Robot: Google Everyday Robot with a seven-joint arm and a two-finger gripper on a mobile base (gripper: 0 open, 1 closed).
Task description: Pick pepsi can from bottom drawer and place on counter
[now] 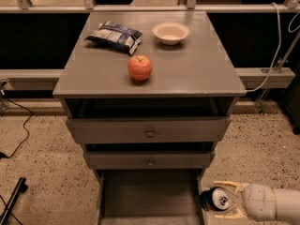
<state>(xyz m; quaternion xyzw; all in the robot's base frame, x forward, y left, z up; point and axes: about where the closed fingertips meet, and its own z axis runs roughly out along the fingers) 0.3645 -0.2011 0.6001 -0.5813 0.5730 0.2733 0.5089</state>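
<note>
The pepsi can (214, 200), dark blue with its silver top facing the camera, sits between the pale fingers (228, 185) of my gripper (217, 200) at the lower right. The gripper is shut on the can and holds it tipped over, just right of the bottom drawer's right wall. The bottom drawer (149, 193) is pulled open and its dark floor shows nothing on it. The counter (192, 71) is the grey top of the cabinet, well above the gripper.
On the counter stand a red apple (140, 68), a blue-white snack bag (114, 35) and a pale bowl (171, 33). Two shallower knobbed drawers (150, 131) are partly open above the bottom drawer. A cable (18, 135) lies on the speckled floor at left.
</note>
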